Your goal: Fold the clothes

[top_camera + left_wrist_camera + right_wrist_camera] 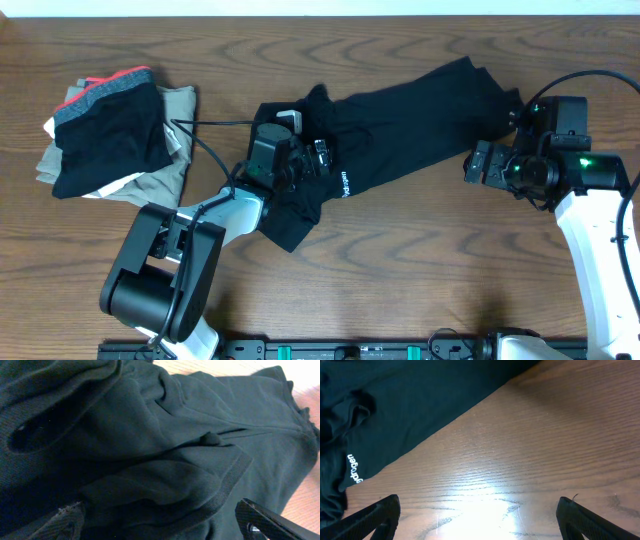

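Open table borders the clothes' lower edge.

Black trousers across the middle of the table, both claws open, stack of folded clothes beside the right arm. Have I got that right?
Not quite: the overhead view shows the stack of folded clothes on the left arm side, not the right. The rest holds: black trousers across the middle of the table, left claw and right claw open.

Dark wood-grain table carries a bright glare; the pale strip along the top is perhaps wall.
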You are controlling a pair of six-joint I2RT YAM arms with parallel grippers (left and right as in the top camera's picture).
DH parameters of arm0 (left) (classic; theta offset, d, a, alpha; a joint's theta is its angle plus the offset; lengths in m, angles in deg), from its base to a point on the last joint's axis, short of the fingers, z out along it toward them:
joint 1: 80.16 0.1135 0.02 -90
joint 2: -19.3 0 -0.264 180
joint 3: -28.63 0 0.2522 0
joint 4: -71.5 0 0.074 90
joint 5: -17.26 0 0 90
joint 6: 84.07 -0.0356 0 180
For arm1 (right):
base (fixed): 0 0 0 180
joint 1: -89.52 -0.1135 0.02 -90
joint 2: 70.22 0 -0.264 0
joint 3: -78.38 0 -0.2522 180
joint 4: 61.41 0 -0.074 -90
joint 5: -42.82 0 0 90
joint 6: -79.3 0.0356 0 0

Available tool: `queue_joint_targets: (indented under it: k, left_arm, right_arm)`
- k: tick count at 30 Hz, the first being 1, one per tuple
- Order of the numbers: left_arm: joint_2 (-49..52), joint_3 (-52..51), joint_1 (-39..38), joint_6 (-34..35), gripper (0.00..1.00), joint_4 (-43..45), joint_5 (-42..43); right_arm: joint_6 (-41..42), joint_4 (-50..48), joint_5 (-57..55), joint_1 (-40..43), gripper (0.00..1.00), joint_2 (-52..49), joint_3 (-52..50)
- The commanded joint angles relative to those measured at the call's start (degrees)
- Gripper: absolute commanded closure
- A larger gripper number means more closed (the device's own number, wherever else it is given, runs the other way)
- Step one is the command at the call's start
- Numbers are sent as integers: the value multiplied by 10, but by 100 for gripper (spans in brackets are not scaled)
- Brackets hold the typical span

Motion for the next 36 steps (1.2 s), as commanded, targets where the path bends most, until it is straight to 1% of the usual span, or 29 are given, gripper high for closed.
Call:
queue_joint_targets:
  k: [1, 13, 16, 21, 26, 32, 36]
  left_arm:
    - [10, 6, 0, 6, 2, 0, -18]
    - [45, 6, -13, 16, 1, 7, -18]
    - [45, 6, -13, 16, 0, 32, -6]
    - [32, 6, -13, 16, 1, 66, 10]
    - [20, 6, -13, 16, 2, 64, 13]
    - [21, 6, -14, 16, 3, 18, 14]
    - [21, 6, -14, 14, 25, 13, 14]
  right_arm:
    - [-2, 1, 3, 2, 3, -3, 6]
    - [-2, 3, 3, 2, 4, -3, 6]
    - [-2, 3, 3, 2, 5, -3, 6]
    - [-2, 3, 3, 2, 5, -3, 6]
    - [-2, 2, 3, 2, 5, -3, 6]
    - [-2, 3, 3, 2, 6, -3, 6]
    - [-2, 3, 3, 2, 6, -3, 6]
